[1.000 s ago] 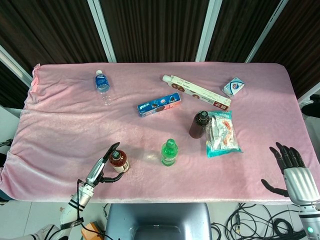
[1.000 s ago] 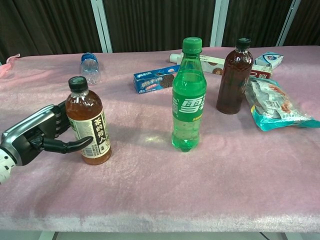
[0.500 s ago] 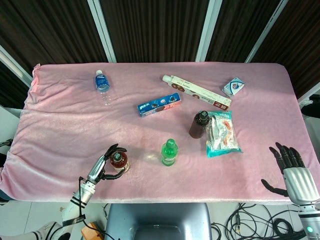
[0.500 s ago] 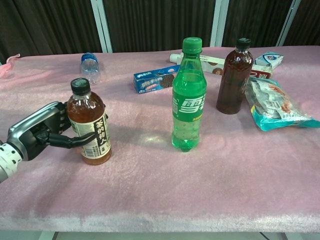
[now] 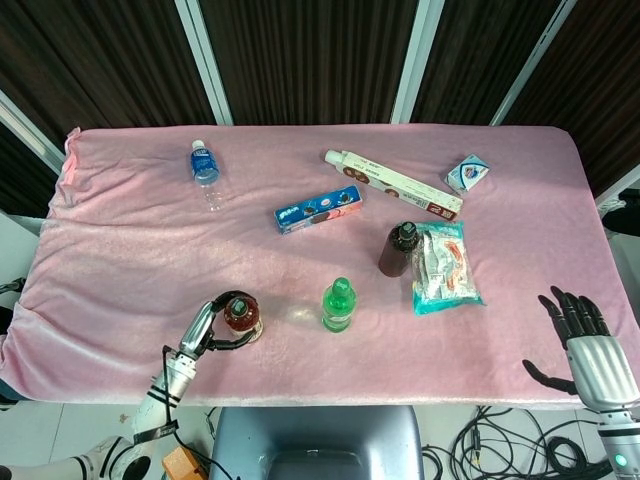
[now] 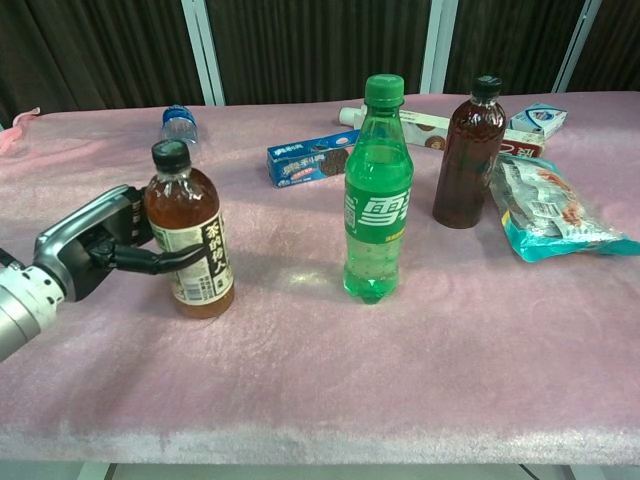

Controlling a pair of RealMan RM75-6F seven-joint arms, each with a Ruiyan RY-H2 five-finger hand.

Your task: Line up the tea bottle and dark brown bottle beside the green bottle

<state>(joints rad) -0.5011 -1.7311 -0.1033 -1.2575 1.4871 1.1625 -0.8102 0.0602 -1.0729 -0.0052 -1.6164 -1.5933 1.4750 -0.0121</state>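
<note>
The tea bottle (image 6: 190, 235) (image 5: 239, 314), amber with a black cap and a white label, stands upright near the front left of the table. My left hand (image 6: 95, 250) (image 5: 205, 328) grips it from the left, fingers wrapped round the label. The green bottle (image 6: 378, 190) (image 5: 338, 305) stands upright at the front centre, to the right of the tea bottle. Behind and right of it stands the dark brown bottle (image 6: 468, 155) (image 5: 396, 249). My right hand (image 5: 585, 342) hovers open over the table's front right corner, holding nothing; the chest view does not show it.
A snack bag (image 6: 550, 210) (image 5: 443, 266) lies right beside the dark brown bottle. A blue biscuit box (image 5: 318, 210), a long white box (image 5: 392, 183), a small carton (image 5: 467, 175) and a fallen clear water bottle (image 5: 205, 167) lie further back on the pink cloth (image 5: 120, 250).
My left hand has closed its fingers round the tea bottle and shifted it a little to the right, toward the green bottle. The right hand has stayed put.
</note>
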